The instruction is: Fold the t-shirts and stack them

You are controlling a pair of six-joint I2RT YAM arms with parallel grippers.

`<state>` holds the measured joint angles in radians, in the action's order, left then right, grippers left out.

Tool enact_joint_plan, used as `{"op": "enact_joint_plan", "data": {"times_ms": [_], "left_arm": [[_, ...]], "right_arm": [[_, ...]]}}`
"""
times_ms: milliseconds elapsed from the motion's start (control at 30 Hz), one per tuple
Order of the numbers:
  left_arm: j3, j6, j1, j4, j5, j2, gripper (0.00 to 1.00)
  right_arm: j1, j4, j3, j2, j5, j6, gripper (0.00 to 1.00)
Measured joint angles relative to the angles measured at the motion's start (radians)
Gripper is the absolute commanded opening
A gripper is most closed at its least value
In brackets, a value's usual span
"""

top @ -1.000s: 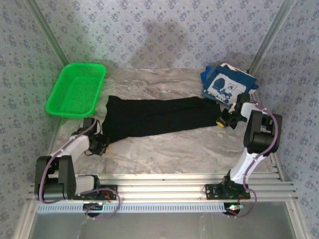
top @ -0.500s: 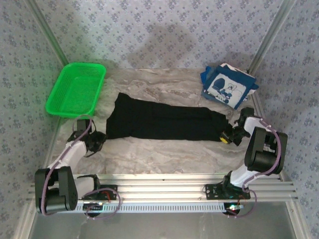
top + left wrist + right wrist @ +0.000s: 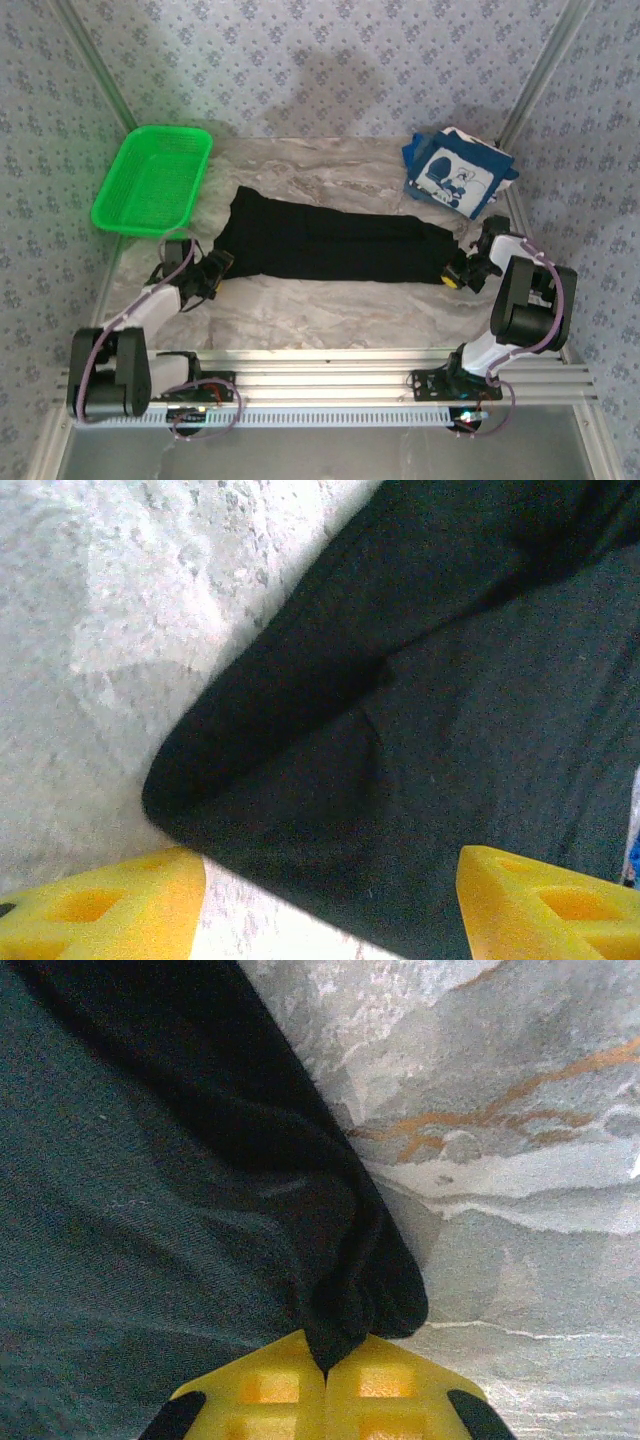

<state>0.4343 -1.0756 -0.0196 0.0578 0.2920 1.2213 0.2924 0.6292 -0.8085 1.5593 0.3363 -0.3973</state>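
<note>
A black t-shirt (image 3: 330, 245) lies folded into a long strip across the middle of the table. In the left wrist view its left corner (image 3: 330, 780) rests on the marble between the yellow fingertips (image 3: 110, 905) of my left gripper (image 3: 330, 910). That gripper (image 3: 218, 266) stands open at the strip's left end and holds nothing. My right gripper (image 3: 455, 276) is shut on the strip's right corner, and the cloth (image 3: 340, 1290) bunches into its closed jaws (image 3: 325, 1365). A navy blue t-shirt with white cartoon print (image 3: 455, 175) lies folded at the back right.
A green plastic basket (image 3: 150, 180) stands at the back left, next to the black shirt's left end. Bare marble table (image 3: 330, 310) runs between the shirt and the near rail. Patterned walls close in the back and sides.
My left gripper has opened and let go of the black shirt's left end, then edged right. The right gripper pulled its end rightward and nearer, so the strip lies straighter.
</note>
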Motion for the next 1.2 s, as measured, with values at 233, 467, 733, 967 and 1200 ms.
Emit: {"op": "enact_joint_plan", "data": {"times_ms": [233,467,733,967,1200], "left_arm": [[0.112,0.027,0.005,0.019,0.004,0.179,0.16],[0.161,0.126,0.047,0.132,-0.064,0.146,0.0],[0.132,0.222,0.112,0.303,-0.102,0.0,0.0],[0.064,0.252,0.127,0.391,-0.129,-0.06,0.31],[0.074,0.234,0.135,0.458,-0.152,-0.196,0.59]], "right_arm": [[0.0,0.021,-0.002,0.0,0.0,0.018,0.0],[0.0,0.064,-0.005,-0.003,0.0,0.033,0.0],[0.0,0.117,-0.005,-0.023,-0.001,0.048,0.0],[0.0,0.147,0.011,-0.039,-0.016,0.043,0.12],[0.0,0.186,0.015,-0.086,-0.035,-0.013,0.45]]}}
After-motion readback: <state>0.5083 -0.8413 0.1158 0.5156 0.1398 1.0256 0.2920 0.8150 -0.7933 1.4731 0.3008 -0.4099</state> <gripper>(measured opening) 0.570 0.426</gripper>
